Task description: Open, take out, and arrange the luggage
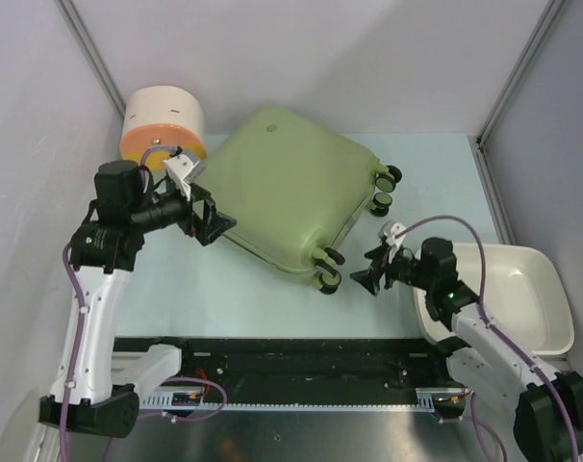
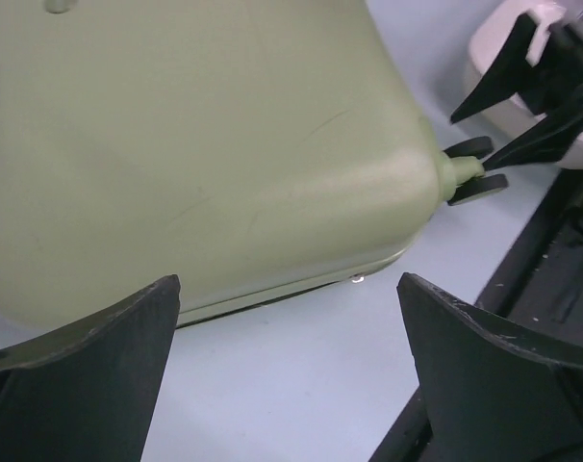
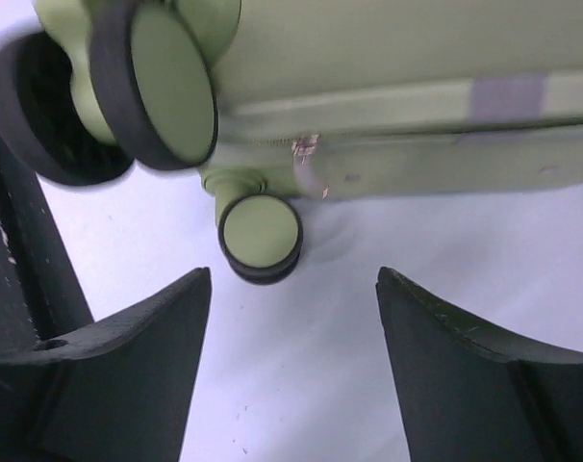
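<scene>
The pale olive-green luggage (image 1: 291, 188) lies flat and zipped shut in the middle of the table, its green wheels (image 1: 327, 269) toward the right. My left gripper (image 1: 213, 224) is open and empty at its near left edge, close to the zip seam (image 2: 272, 298). My right gripper (image 1: 367, 272) is open and empty just right of the near wheels (image 3: 261, 234). The zip pull (image 3: 304, 149) shows on the seam in the right wrist view. The luggage also fills the left wrist view (image 2: 195, 144).
A round cream-and-orange cabinet stands at the back left, touching the suitcase corner. A white oval basin (image 1: 522, 298) sits at the right under my right arm. A black rail (image 1: 301, 361) runs along the near table edge.
</scene>
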You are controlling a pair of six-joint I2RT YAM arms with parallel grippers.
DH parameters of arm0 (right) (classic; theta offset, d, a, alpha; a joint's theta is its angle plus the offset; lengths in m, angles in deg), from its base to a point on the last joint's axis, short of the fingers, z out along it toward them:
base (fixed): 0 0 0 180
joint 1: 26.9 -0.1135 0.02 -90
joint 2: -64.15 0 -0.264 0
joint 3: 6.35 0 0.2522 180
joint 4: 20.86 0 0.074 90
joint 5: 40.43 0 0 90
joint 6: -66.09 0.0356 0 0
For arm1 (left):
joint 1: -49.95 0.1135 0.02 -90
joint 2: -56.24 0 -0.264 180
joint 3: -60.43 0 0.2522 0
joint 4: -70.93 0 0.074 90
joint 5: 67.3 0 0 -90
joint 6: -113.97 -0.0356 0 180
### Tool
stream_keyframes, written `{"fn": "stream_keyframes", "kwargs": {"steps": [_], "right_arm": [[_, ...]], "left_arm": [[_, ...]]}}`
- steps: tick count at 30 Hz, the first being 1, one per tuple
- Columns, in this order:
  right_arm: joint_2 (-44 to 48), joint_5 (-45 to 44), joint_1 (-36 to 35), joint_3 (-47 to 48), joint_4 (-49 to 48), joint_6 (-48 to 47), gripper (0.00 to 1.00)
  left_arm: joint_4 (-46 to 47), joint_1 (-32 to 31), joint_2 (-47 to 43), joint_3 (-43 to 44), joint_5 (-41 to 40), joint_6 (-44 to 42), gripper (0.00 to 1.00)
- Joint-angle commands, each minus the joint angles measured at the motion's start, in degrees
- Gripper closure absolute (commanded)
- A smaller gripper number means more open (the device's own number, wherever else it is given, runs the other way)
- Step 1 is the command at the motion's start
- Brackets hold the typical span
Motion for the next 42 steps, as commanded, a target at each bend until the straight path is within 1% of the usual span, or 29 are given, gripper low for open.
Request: {"fn": "stream_keyframes", "kwargs": {"steps": [1, 2, 3, 4, 8, 9, 12, 14, 17, 18, 22, 25, 26, 28, 29, 31, 32, 33, 34, 35, 36, 37, 38, 39, 40, 42], "right_arm": [[-1.1, -3.6, -3.8, -8.4, -25.6, 0.0, 0.29], [-2.0, -4.9, -5.0, -10.3, -28.2, 0.3, 0.31], [-3.2, -7.3, -6.1, -10.6, -31.7, 0.4, 0.31], [-6.3, -7.9, -7.9, -10.7, -33.0, 0.7, 0.31], [-14.4, -9.7, -10.2, -10.7, -42.3, 2.7, 0.33], [-16.0, -10.3, -10.5, -10.4, -46.2, 3.0, 0.33], [-22.1, -10.8, -11.8, -9.5, -52.1, 3.4, 0.34], [-24.7, -10.5, -12.6, -9.1, -53.1, 2.6, 0.36], [-26.1, -9.7, -13.1, -8.9, -54.5, 1.0, 0.37], [-27.7, -10.1, -13.1, -8.7, -55.4, 0.8, 0.37], [-31.1, -10.3, -13.1, -6.7, -56.9, 0.4, 0.42], [-34.2, -9.4, -13.2, -5.5, -59.3, 0.1, 0.49], [-34.8, -9.3, -13.1, -4.8, -59.5, -0.4, 0.54], [-36.5, -9.5, -13.0, -4.4, -60.6, -1.0, 0.59], [-36.9, -9.4, -12.7, -4.2, -61.3, -1.3, 0.68], [-37.5, -8.3, -12.1, -4.2, -61.9, -1.0, 0.81], [-37.5, -7.9, -11.3, -4.2, -62.2, -0.7, 0.92], [-37.5, -7.0, -11.0, -4.2, -62.2, -0.2, 0.97], [-37.5, -6.6, -10.6, -4.3, -62.3, 0.1, 1.0], [-37.3, -6.1, -9.9, -4.4, -62.9, 0.4, 1.0], [-37.1, -5.1, -9.4, -4.5, -62.9, 1.3, 1.0], [-37.0, -4.7, -9.1, -4.6, -63.0, 1.5, 1.0], [-36.8, -4.3, -8.8, -4.7, -63.2, 1.5, 1.0], [-36.7, -3.7, -8.7, -4.8, -63.3, 1.6, 1.0], [-36.4, -3.6, -8.5, -4.9, -63.4, 2.1, 1.0], [-36.1, -3.3, -8.3, -5.1, -63.5, 2.7, 1.0]], "left_arm": [[2.0, -0.3, 2.7, 0.0, 8.3, 2.4, 0.0], [2.7, -0.3, 2.6, -0.2, 8.6, 2.4, 0.0], [3.2, -0.7, 2.4, -1.0, 8.5, 2.4, 0.0], [3.7, -1.0, 1.8, -1.4, 8.0, 2.4, 0.0], [5.3, -3.9, 0.1, -3.0, 5.3, 0.3, 0.0], [5.4, -4.7, -0.1, -3.4, 4.8, 0.0, 0.0], [5.4, -6.9, -0.3, -3.8, 4.6, -1.8, 0.0], [5.4, -8.7, -0.3, -3.8, 3.3, -3.9, 0.0], [5.5, -12.6, -0.3, -3.8, 0.7, -6.3, 0.0], [5.5, -14.6, 0.0, -3.7, 0.2, -6.7, 0.0], [5.5, -18.2, 0.8, -3.6, -1.4, -7.7, 0.0], [5.5, -19.8, 1.4, -3.9, -1.2, -8.0, 0.01], [5.5, -20.3, 1.5, -3.9, -1.2, -8.9, 0.01], [5.5, -22.3, 1.2, -4.5, -0.9, -12.2, 0.02], [5.4, -23.4, 1.2, -4.5, -1.0, -13.5, 0.02], [5.4, -27.6, 1.8, -4.2, -3.7, -17.0, 0.01], [5.3, -29.2, 2.8, -3.9, -4.9, -18.2, 0.01], [5.3, -32.6, 3.5, -3.7, -6.7, -19.5, 0.0], [5.3, -34.3, 4.1, -3.6, -7.7, -22.7, 0.0], [5.3, -36.0, 5.9, -3.4, -8.7, -24.6, 0.0], [5.3, -39.3, 6.8, -3.0, -9.9, -26.4, 0.0], [5.3, -40.8, 7.6, -2.9, -11.4, -29.8, 0.0], [5.3, -42.2, 9.7, -2.5, -12.2, -31.4, 0.0], [5.3, -44.9, 10.8, -1.7, -13.1, -32.7, 0.0], [5.4, -46.2, 12.1, -1.4, -15.2, -35.0, 0.0], [5.3, -49.1, 15.4, -0.4, -16.4, -36.5, 0.0]]}}
